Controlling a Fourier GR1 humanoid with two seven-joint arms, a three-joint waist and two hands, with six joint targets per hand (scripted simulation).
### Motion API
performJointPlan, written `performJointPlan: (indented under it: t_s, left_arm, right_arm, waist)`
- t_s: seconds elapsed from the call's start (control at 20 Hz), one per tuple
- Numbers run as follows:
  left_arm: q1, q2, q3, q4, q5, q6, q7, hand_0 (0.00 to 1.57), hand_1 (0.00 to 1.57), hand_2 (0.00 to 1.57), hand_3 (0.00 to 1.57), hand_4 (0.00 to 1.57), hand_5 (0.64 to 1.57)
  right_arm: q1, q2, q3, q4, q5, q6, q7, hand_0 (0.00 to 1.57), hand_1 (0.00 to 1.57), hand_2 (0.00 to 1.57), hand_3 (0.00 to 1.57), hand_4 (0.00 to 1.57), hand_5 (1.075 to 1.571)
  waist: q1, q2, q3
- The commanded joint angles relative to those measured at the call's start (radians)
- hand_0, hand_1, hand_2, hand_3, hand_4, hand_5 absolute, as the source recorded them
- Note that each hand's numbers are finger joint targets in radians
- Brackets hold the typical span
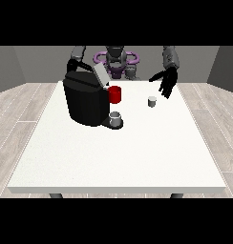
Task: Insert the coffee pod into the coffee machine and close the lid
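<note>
So the robot is standing behind a big white table point(113, 157) with a flat matte top and what look like dark legs peeking out underneath. One coffee machine point(86, 101) is sitting on the view's left half of the table: a chunky, rounded black body, fairly glossy, with its flat grey lid point(100, 74) tilting up and open. A red cylindrical part point(115, 94) is sticking out on the machine's side facing the view's right, and one small grey cup point(116, 117) is sitting on the dark base just below it.

The single coffee pod point(152, 101) is standing on the tabletop, a little white-grey cylinder, well apart from the machine and off to the view's right of it. Nothing is touching it.

The hand at the view's right point(168, 82) is black and is hanging above the table, just behind the pod, with fingers spread and pointing downward, holding nothing. The hand at the view's left point(73, 65) is mostly hiding behind the top of the machine, so I can't tell how its fingers are lying.

Count: one machine, one pod, one cup, two hands.
</note>
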Motion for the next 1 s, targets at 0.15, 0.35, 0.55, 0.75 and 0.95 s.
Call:
performJointPlan:
  t_s: [0.15, 0.35, 0.55, 0.75, 0.95]
  left_arm:
    - [-0.098, 0.022, -0.022, 0.141, -0.099, -0.014, -0.031, 0.0, 0.0, 0.0, 0.0, 0.0, 1.571]
    - [-0.118, -0.008, -0.022, 0.242, -0.179, 0.091, -0.094, 0.0, 0.0, 0.42, 0.0, 0.0, 1.571]
    - [-0.149, -0.076, -0.029, 0.306, -0.234, 0.175, -0.096, 0.95, 0.95, 0.97, 0.66, 0.0, 1.571]
    - [-0.178, -0.07, -0.083, 0.29, -0.328, 0.244, -0.144, 1.07, 1.07, 1.11, 0.91, 0.45, 1.571]
    - [-0.189, -0.057, -0.119, 0.364, -0.41, 0.242, -0.116, 0.92, 0.92, 1.02, 0.84, 0.41, 1.571]
  right_arm:
    - [-0.077, -0.007, -0.04, 0.084, 0.0, -0.012, 0.037, 0.0, 0.0, 0.0, 0.0, 0.0, 1.571]
    - [-0.035, 0.028, 0.017, 0.084, -0.035, -0.007, -0.002, 0.0, 0.0, 0.0, 0.0, 0.0, 1.571]
    - [-0.071, -0.027, -0.043, 0.109, -0.046, 0.036, 0.037, 0.0, 0.0, 0.0, 0.0, 0.0, 1.571]
    - [-0.112, 0.002, -0.03, 0.171, -0.019, -0.003, 0.026, 0.0, 0.0, 0.0, 0.0, 0.0, 1.571]
    - [-0.091, 0.018, 0.007, 0.166, 0.007, -0.007, 0.038, 0.0, 0.0, 0.0, 0.0, 0.0, 1.571]
  waist:
    - [0.013, 0.056, 0.0003]
    - [0.003, 0.056, 0.0002]
    - [0.0, 0.021, 0.0002]
    - [0.024, 0.049, 0.0001]
    - [-0.004, 0.028, 0.0001]
